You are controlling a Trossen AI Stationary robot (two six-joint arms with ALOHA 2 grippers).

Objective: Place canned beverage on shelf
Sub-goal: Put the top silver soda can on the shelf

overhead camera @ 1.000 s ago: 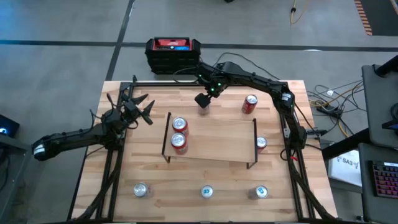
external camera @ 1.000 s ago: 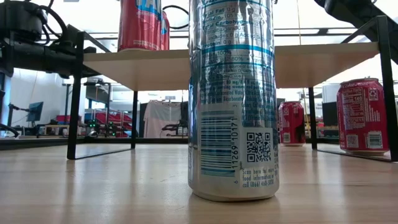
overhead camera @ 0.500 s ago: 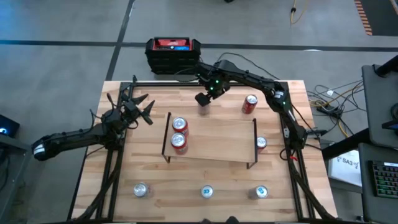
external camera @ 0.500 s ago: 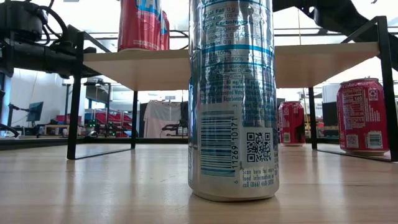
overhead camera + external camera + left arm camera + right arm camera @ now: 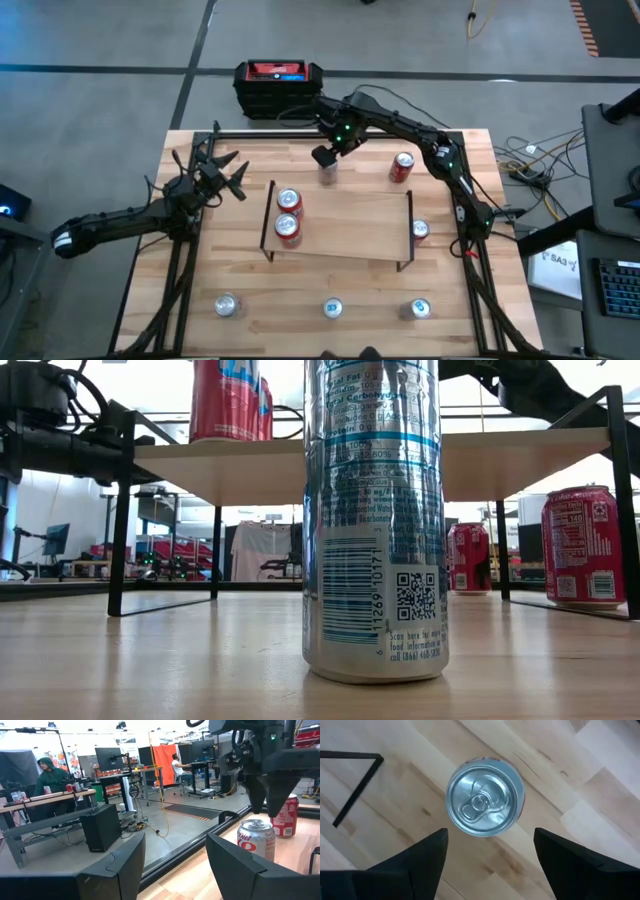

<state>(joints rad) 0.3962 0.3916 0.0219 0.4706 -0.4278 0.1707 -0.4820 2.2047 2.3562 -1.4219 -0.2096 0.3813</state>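
Silver can [image 5: 485,800] stood behind the shelf [image 5: 340,225] as the right gripper [image 5: 322,157], fingers spread wide and empty, had shifted directly over it. A descent to grasp looked next; the left gripper [image 5: 228,176] waited half-open at far left.

A silver can [image 5: 485,800] stands upright on the wooden tabletop [image 5: 600,795] — seen top-down between the end effector's spread fingers [image 5: 422,857].

My R arm's stretched across the far side, right gripper [image 5: 324,158] pointing straight down, fingers [image 5: 420,857] spread wide. L arm's parked at left edge, left gripper [image 5: 228,172] fingers apart.
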